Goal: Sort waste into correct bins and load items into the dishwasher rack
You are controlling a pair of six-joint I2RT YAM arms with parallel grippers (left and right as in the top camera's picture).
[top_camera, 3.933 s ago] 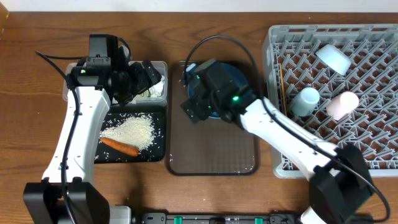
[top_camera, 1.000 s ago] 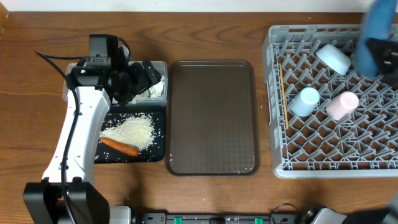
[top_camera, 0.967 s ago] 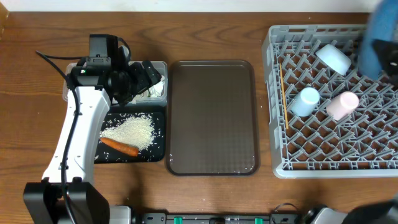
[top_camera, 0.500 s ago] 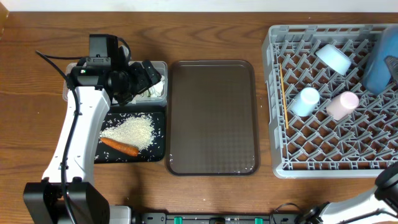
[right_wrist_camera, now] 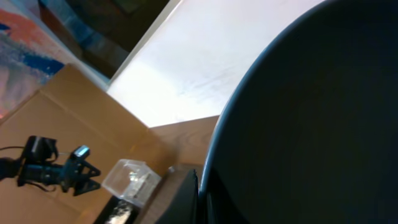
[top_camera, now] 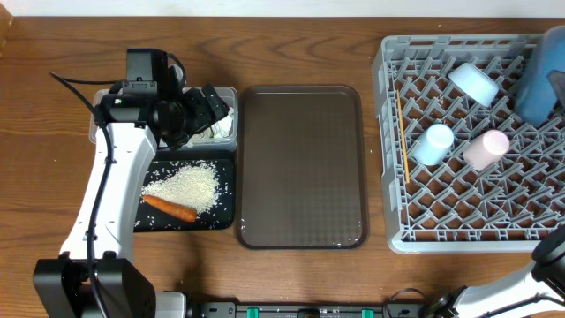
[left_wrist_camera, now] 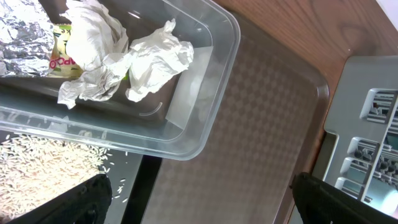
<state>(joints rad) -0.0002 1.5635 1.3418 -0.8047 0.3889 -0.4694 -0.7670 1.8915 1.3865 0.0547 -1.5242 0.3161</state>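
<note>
Well, you are almost done: the trash (left_wrist_camera: 149,56) lies in the tub (left_wrist_camera: 205,118) and black tray (top_camera: 225,199), cups (top_camera: 432,143), bowl (top_camera: 474,84) and chopsticks (top_camera: 402,132) sit in the rack (top_camera: 441,240), your left gripper (left_wrist_camera: 202,202) is wide open, and your right gripper (top_camera: 557,82) pinches the plate (top_camera: 532,75) over the rack.

It looks like a robotics lab bench staged as a kitchen: a white robot arm (top_camera: 110,177) at a wooden table (top_camera: 53,44), a grey dishwasher rack (top_camera: 389,132), cardboard (right_wrist_camera: 56,118) against a bare wall (right_wrist_camera: 205,56).
</note>
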